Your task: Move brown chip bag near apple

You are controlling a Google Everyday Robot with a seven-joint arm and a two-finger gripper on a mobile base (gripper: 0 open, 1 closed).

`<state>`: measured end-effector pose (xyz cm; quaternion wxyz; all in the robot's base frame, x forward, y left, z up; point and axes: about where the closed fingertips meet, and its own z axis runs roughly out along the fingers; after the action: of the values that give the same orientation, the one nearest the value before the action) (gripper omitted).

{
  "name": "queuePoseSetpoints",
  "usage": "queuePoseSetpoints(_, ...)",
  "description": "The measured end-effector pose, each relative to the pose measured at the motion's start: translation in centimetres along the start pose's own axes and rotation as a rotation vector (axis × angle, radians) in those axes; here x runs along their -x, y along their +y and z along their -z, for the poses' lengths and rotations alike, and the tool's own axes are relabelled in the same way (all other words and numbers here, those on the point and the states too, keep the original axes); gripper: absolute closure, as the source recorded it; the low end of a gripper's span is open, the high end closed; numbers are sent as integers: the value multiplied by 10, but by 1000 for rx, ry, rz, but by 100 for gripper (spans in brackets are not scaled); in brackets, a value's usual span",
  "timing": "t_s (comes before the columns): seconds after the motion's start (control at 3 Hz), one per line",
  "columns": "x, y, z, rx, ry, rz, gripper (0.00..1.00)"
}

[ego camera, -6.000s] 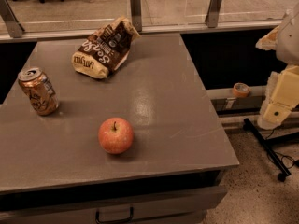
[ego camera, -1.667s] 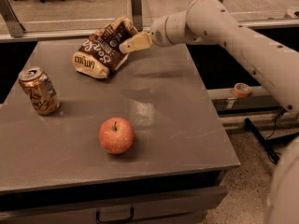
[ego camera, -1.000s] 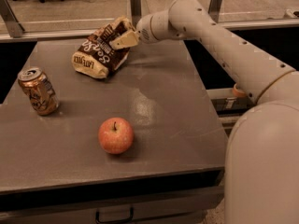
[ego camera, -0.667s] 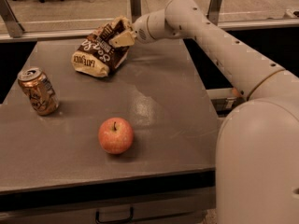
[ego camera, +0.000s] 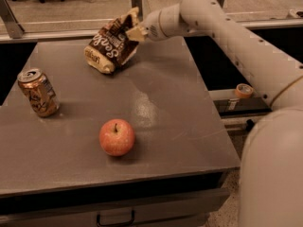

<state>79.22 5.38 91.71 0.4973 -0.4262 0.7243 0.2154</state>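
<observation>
The brown chip bag (ego camera: 110,46) is at the back of the grey table (ego camera: 180,108), tipped up on its lower left end. My gripper (ego camera: 133,32) comes in from the right and is shut on the bag's upper right corner. The red-pink apple (ego camera: 117,136) stands alone near the table's front, well in front of the bag and clear of the gripper.
An orange-brown drink can (ego camera: 39,92) stands upright at the table's left. A drawer with a handle (ego camera: 115,218) sits under the front edge. An orange tape roll (ego camera: 244,90) lies on a low ledge to the right. A rail runs behind the table.
My arm swung in from the right and my gripper closed on the bag's top corner. The bag has since tipped up and shifted slightly right. Apple and can have not moved.
</observation>
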Motion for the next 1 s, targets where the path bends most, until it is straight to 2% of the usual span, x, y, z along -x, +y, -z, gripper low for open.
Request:
queuePoseSetpoints(0.33, -9, 9, 47, -38, 11, -42, 100)
queuePoseSetpoints(1.0, -50, 63, 122, -15, 116, -170, 100)
